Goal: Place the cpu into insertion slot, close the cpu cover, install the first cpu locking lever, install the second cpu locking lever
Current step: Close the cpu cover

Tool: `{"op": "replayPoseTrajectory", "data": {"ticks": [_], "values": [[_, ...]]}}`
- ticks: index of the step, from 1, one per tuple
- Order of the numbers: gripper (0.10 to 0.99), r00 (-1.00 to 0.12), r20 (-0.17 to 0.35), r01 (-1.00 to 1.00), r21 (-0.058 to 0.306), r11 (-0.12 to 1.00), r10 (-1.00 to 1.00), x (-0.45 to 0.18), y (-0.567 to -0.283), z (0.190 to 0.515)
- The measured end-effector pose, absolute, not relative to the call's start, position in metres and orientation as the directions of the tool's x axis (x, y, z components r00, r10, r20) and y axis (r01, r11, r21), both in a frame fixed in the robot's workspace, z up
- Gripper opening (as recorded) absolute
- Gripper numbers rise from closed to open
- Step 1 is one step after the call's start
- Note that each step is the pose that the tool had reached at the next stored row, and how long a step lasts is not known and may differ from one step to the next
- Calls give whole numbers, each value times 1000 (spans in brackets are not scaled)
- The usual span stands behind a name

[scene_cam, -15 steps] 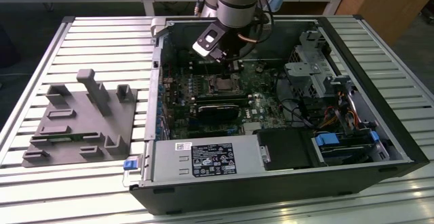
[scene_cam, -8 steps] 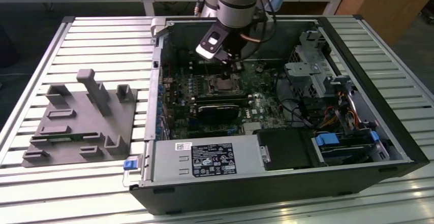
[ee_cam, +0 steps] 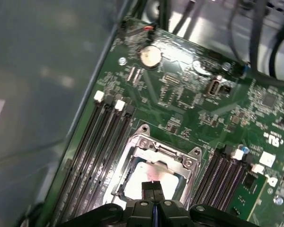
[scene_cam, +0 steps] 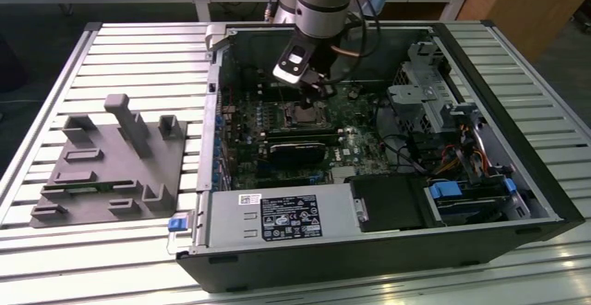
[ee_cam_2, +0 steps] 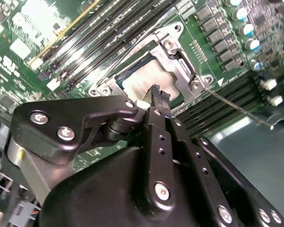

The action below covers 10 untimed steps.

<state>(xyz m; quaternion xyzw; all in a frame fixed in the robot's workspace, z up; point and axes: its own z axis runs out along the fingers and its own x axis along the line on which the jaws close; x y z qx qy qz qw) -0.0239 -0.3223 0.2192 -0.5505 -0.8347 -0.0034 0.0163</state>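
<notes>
Jaws pressed together hang over the dull silver-grey square cpu, seated in the black-rimmed insertion slot under the lowered silvery cpu cover; likely 1st-lever step, needing the loose wire lever hooked.

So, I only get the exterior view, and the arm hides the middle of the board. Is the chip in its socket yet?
Observer: Yes. In both wrist views the cpu lies flat, its grey face showing through the cut-out of the cpu cover.
Operator: Is the claw gripping it?
Observer: No. The claw is shut with nothing in it, tips over the chip.
Operator: Are the levers locked?
Observer: No. In the second wrist view one thin locking lever sticks out from the cover's corner across the memory slots.
</notes>
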Motion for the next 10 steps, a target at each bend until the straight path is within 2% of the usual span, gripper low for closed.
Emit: {"op": "replayPoseTrajectory", "data": {"ticks": [10], "values": [[106,-553,31,833,-12,553,833,-24,-322,218]]}}
